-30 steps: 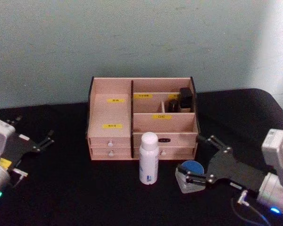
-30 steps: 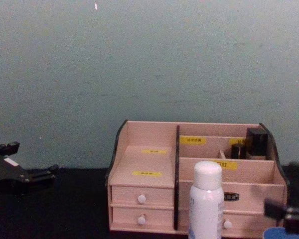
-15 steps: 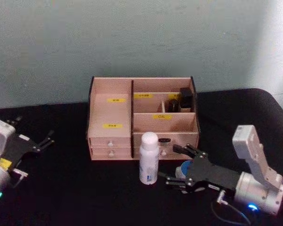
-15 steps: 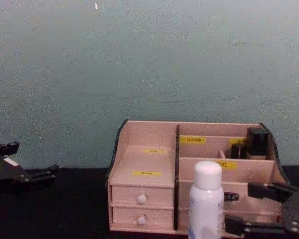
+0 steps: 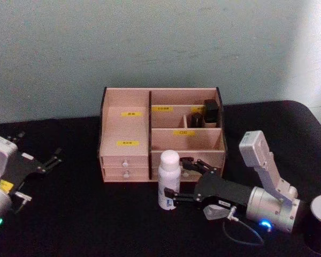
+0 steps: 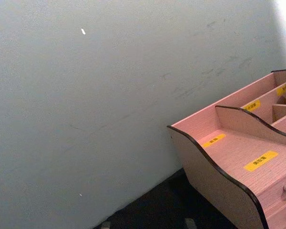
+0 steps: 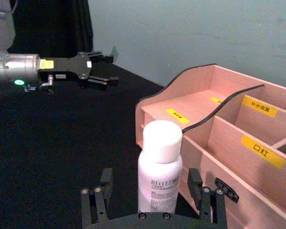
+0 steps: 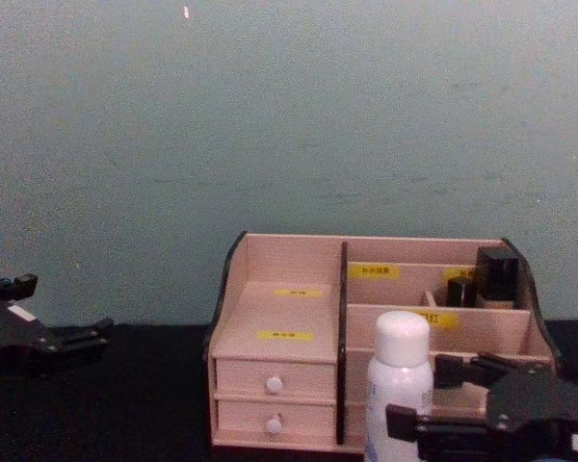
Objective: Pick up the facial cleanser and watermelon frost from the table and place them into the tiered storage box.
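The tiered storage box [image 5: 127, 128] is pale pink wood with dark side edges. It stands on the black desk [image 5: 85, 219] with its back to a grey-green wall [image 5: 150, 43]. Its stepped compartments carry yellow labels [image 5: 131, 113]. In the right wrist view the front label [image 7: 263, 151] on the box's right half reads "口红", and the rear label [image 7: 260, 106] on the tier behind it reads "补水喷雾". The labels on the box's left steps are too small to read. Two small drawers with white knobs [image 5: 124, 163] sit at the box's lower left front. Two dark containers [image 5: 209, 111] stand in its rear right compartment.

The facial cleanser [image 5: 168, 179] is a white bottle with a white cap. It stands upright on the desk just in front of the box, close to the box's central divider. Grey lettering on its front looks like "RELLET", and a smaller line beneath it cannot be made out.

The right pincer [image 5: 177, 179] lies low over the desk in front of the box's right half. Its fingers [image 7: 105, 186] are spread, one on each side of the bottle. The right wrist view shows a gap between each finger and the bottle's wall, so it pinches nothing.

The left pincer [image 5: 54, 157] is well to the left of the box, near the desk surface. It points toward the box with its fingers parted and nothing between them.
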You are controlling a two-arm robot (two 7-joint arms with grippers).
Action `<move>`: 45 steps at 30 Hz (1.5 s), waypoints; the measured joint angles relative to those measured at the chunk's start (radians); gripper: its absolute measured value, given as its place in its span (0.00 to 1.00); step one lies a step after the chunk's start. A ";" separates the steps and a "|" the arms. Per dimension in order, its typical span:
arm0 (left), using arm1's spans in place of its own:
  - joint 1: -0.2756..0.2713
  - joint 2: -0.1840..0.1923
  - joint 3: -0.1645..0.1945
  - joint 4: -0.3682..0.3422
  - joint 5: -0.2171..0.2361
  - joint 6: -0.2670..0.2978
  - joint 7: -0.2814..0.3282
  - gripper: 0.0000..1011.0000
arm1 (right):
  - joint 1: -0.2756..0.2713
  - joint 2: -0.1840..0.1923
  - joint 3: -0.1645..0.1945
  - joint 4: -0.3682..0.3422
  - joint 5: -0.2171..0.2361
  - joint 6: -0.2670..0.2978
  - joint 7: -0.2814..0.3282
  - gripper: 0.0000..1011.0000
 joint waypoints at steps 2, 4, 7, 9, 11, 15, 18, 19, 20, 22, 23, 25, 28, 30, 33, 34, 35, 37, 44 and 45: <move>0.000 0.000 0.000 0.000 0.000 0.000 0.000 0.99 | 0.011 -0.012 -0.003 0.014 -0.006 0.007 -0.004 0.99; 0.000 0.000 0.000 0.000 0.000 0.000 0.000 0.99 | 0.022 -0.024 -0.006 0.028 -0.012 0.013 -0.009 0.99; 0.000 0.000 0.000 0.000 0.000 0.000 0.000 0.99 | 0.031 -0.034 -0.008 0.042 -0.015 0.020 -0.012 0.99; 0.000 0.000 0.000 0.000 0.000 0.000 0.000 0.99 | 0.040 -0.044 -0.010 0.055 -0.018 0.027 -0.014 0.99; 0.000 0.000 0.000 0.000 0.000 0.000 0.000 0.99 | 0.050 -0.052 -0.012 0.068 -0.020 0.032 -0.014 0.99; 0.000 0.000 0.000 0.000 0.000 0.000 0.000 0.99 | 0.064 -0.064 -0.016 0.087 -0.024 0.043 -0.014 0.99; 0.000 0.000 0.000 0.000 0.000 0.000 0.000 0.99 | 0.072 -0.071 -0.020 0.096 -0.027 0.049 -0.013 0.99; 0.000 0.000 0.000 0.000 0.000 0.000 0.000 0.99 | 0.074 -0.073 -0.021 0.098 -0.028 0.051 -0.013 0.99; 0.000 0.000 0.000 0.000 0.000 0.000 0.000 0.99 | 0.077 -0.076 -0.023 0.100 -0.030 0.053 -0.012 0.99; 0.000 0.000 0.000 0.000 0.000 0.000 0.000 0.99 | 0.079 -0.078 -0.024 0.102 -0.031 0.056 -0.012 0.99; 0.000 0.000 0.000 0.000 0.000 0.000 0.000 0.99 | 0.081 -0.080 -0.026 0.103 -0.031 0.059 -0.012 0.99; 0.000 0.000 0.000 0.000 0.000 0.000 0.000 0.99 | 0.083 -0.082 -0.027 0.105 -0.031 0.063 -0.012 0.99; 0.000 0.000 0.000 0.000 0.000 0.000 0.000 0.99 | 0.086 -0.085 -0.029 0.107 -0.032 0.072 -0.013 0.99; 0.000 0.000 0.000 0.000 0.000 0.000 0.000 0.99 | 0.086 -0.085 -0.029 0.107 -0.032 0.073 -0.013 0.99; 0.000 0.000 0.000 0.000 0.000 0.000 0.000 0.99 | 0.086 -0.085 -0.029 0.107 -0.032 0.072 -0.013 0.99; 0.000 0.000 0.000 0.000 0.000 0.000 0.000 0.99 | 0.086 -0.085 -0.029 0.107 -0.032 0.072 -0.014 0.99; 0.000 0.000 0.000 0.000 0.000 0.000 0.000 0.99 | 0.086 -0.085 -0.029 0.107 -0.032 0.072 -0.014 0.99; 0.000 0.000 0.000 0.000 0.000 0.000 0.000 0.99 | 0.086 -0.084 -0.029 0.107 -0.032 0.071 -0.014 0.99; 0.000 0.000 0.000 0.000 0.000 0.000 0.000 0.99 | 0.085 -0.084 -0.029 0.107 -0.032 0.070 -0.014 0.99; 0.000 0.000 0.000 0.000 0.000 0.000 0.000 0.99 | 0.085 -0.084 -0.029 0.107 -0.032 0.069 -0.014 0.99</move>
